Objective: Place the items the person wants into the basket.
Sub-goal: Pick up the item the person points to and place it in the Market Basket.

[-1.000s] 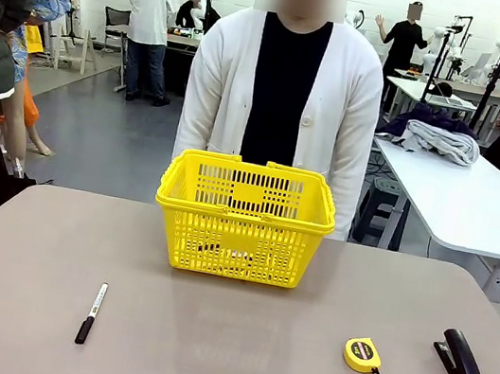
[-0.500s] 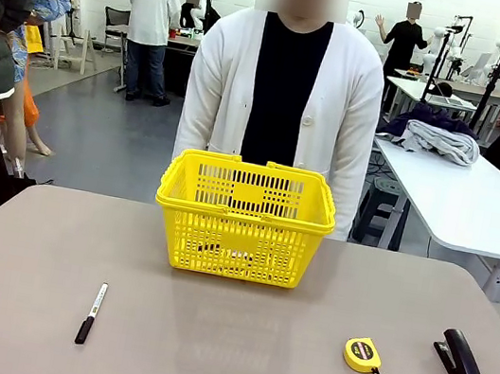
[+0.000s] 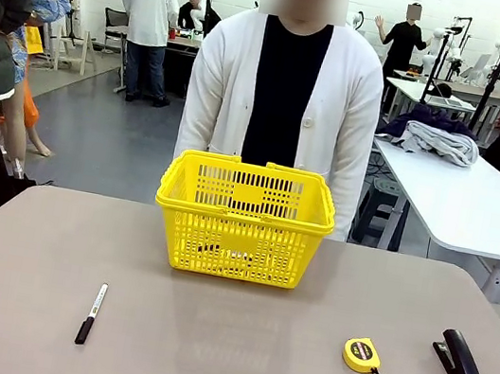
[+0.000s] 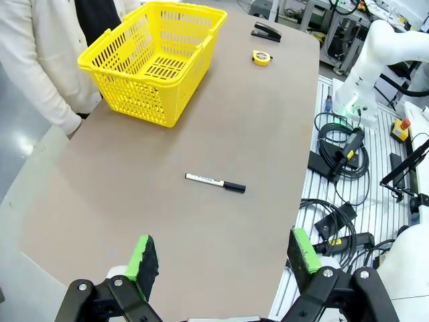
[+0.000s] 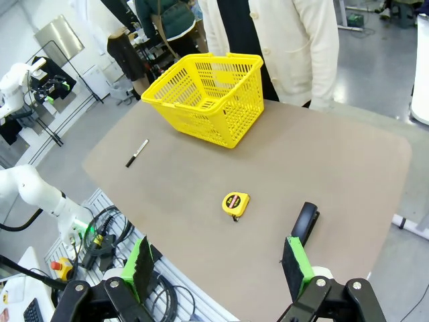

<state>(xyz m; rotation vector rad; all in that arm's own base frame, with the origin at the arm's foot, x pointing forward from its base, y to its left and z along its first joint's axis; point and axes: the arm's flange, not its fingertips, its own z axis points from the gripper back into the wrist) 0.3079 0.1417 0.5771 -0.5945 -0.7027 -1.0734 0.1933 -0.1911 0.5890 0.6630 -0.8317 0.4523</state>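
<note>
While the left gripper [image 4: 222, 253] and right gripper [image 5: 218, 267] both stood open and empty, the black stapler [image 3: 460, 364] lay near right, well apart from the yellow plastic lattice basket [image 3: 241, 238], so the best grab was probably right-arm, across its narrow body, clear of the small yellow tape measure [image 3: 362, 355].

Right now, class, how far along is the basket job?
Done: something dark shows inside the yellow plastic lattice basket, too unclear to name. In hand: nothing; the left end effector and right end effector stand open. Left: the black stapler lies on the grey table.
</note>
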